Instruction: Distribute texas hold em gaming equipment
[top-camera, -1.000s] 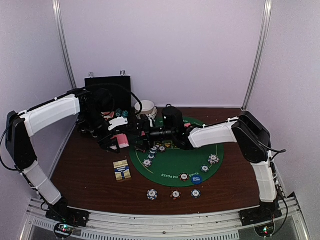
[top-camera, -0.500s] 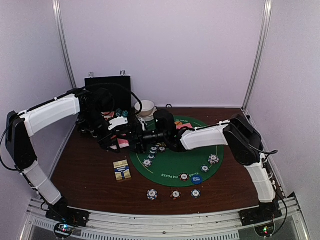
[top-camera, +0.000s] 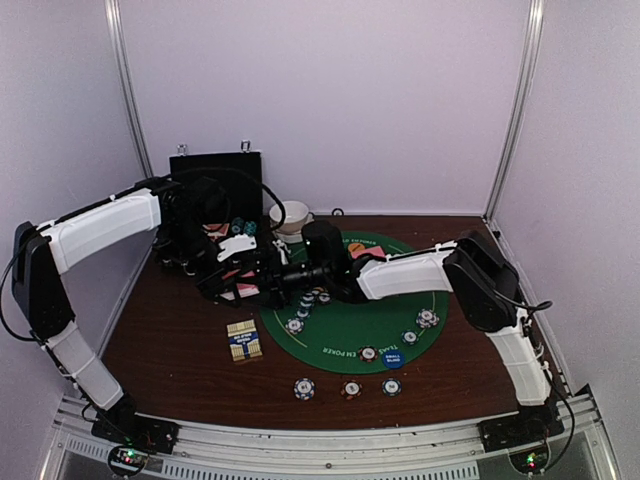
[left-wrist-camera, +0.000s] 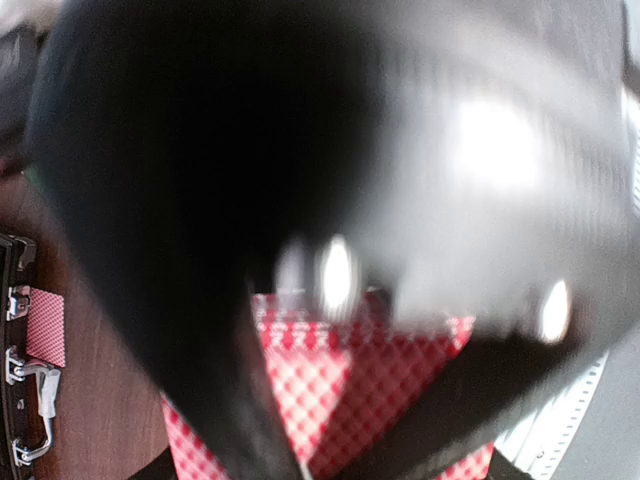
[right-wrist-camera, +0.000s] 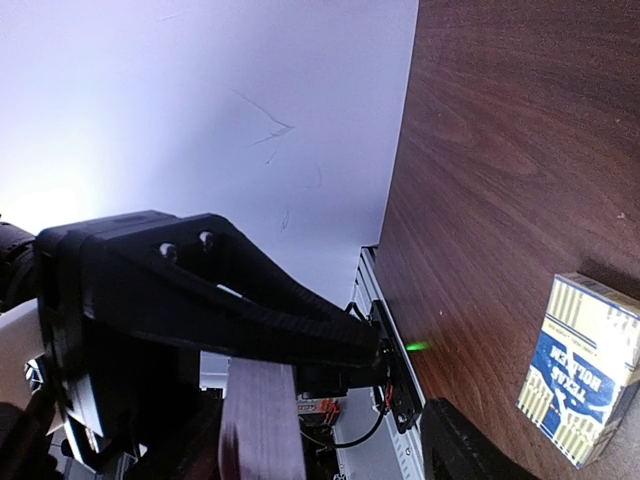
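**A:** Where are the pink-backed cards (left-wrist-camera: 340, 400) just now?

**B:** In the left claw (top-camera: 238, 272), which is pinched tight on the stack; it holds them above the worktop (top-camera: 170, 350) at the left rim of the green mat (top-camera: 340, 335); the poker chips (top-camera: 304, 388) lie apart from all this, some on the mat and some in a row at its near edge; the card box (top-camera: 244, 341) sits just left of the mat.

**A:** And the right claw (top-camera: 283, 278)?

**B:** It is reached across the mat, tip to tip with the left one; its jaws stand apart and nothing shows pinched in them; its own camera sees the stack edge-on, a narrow strip low in that view.

**A:** So which way must it go?

**B:** The cards lie to its left, straight ahead of its tips; I judge a card is to be drawn off; the stack offers its thin edge, so the jaws should close across the thickness; the left wrist view is too blurred to show how deep the tips sit.
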